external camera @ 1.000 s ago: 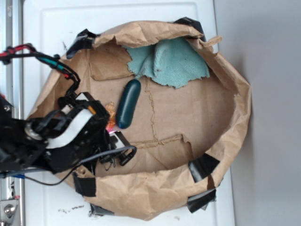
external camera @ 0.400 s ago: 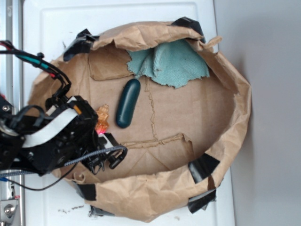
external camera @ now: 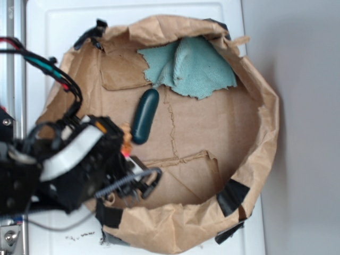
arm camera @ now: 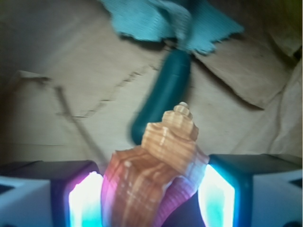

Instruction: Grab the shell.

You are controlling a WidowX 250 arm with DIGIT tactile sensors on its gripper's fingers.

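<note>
Nearest to us in the wrist view, we see the gripper (arm camera: 154,189) with its two lit pads (arm camera: 85,201), one on each side of the shell (arm camera: 158,165). The shell sits between them, its pointed spiral tip facing away from the camera, and both pads appear to press its sides, so we read the gripper as closed on the shell. The shell is orange-brown and ribbed, tinted pink and blue near the pads by their light.

Just beyond the shell's tip lies the green capsule (arm camera: 163,94), blurred, stretching away from the shell toward the cloth (arm camera: 165,19), which lies just behind the capsule's far end in this view.

From the exterior view, we see only a small orange part of the shell (external camera: 126,131), just beside the lower end of the capsule (external camera: 145,116), at the edge of the black gripper (external camera: 127,154). The rest of the shell is hidden by the arm. Past the capsule from the shell, the teal cloth (external camera: 194,66) lies crumpled against the far wall of the paper bag (external camera: 265,122), whose folded-down brown rim rings all of these things.
</note>
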